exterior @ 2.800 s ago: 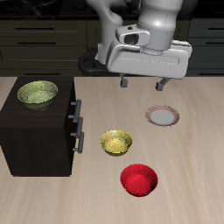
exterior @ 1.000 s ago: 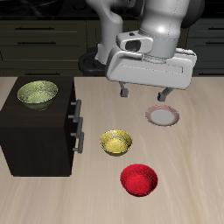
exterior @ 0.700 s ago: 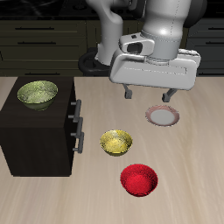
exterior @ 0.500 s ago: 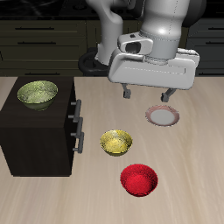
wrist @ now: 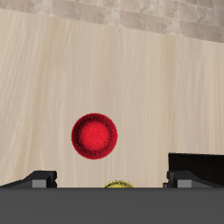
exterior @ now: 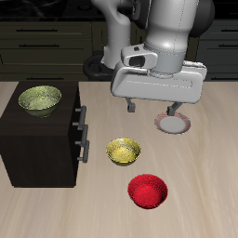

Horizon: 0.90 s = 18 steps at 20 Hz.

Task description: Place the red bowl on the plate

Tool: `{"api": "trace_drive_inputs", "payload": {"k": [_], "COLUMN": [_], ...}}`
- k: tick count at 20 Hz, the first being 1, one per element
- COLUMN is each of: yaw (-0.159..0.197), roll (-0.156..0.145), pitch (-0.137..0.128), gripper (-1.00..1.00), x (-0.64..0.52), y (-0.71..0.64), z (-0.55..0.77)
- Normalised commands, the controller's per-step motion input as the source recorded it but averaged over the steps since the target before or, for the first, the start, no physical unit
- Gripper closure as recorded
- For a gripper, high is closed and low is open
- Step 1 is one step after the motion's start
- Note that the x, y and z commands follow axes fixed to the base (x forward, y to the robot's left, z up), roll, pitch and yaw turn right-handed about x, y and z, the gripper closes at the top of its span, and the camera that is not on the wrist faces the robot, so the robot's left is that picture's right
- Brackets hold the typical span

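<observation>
The glossy red bowl (exterior: pixel 147 191) sits near the table's front edge, and the wrist view shows it as the red bowl (wrist: pixel 94 136) on bare wood. The plate (exterior: pixel 175 124), whitish with a pinkish-brown rim, lies farther back, partly behind one gripper finger. My gripper (exterior: pixel 152 108) hangs open and empty above the table, between the plate and the yellow patterned bowl (exterior: pixel 123 151), well above and behind the red bowl. Its two fingertips (wrist: pixel 35 179) show wide apart in the wrist view.
A dark cabinet (exterior: pixel 42 139) stands beside the bowls, with a yellow-green bowl (exterior: pixel 40 99) on top. The yellow patterned bowl sits between the cabinet and the red bowl. The dark round thing behind the table is part of my base mount.
The gripper has come lower and nearer the table's front edge, now overlapping the plate in the exterior view. The bowls and plate have not moved.
</observation>
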Motion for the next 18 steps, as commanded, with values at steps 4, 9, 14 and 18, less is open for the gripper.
{"api": "trace_drive_inputs", "payload": {"k": [4,9,14,18], "yaw": [-0.001,0.008,-0.003,0.025], "roll": [0.001,0.003,0.000,0.001], "pitch": [0.039,-0.011,-0.041,-0.069], "gripper": [-1.00,-1.00,-1.00,-1.00], "x": [0.04,-0.02,-0.03,-0.05], "y": [-0.05,-0.04,-0.08,-0.10], "z": [-0.40,-0.31,-0.20,-0.33]}}
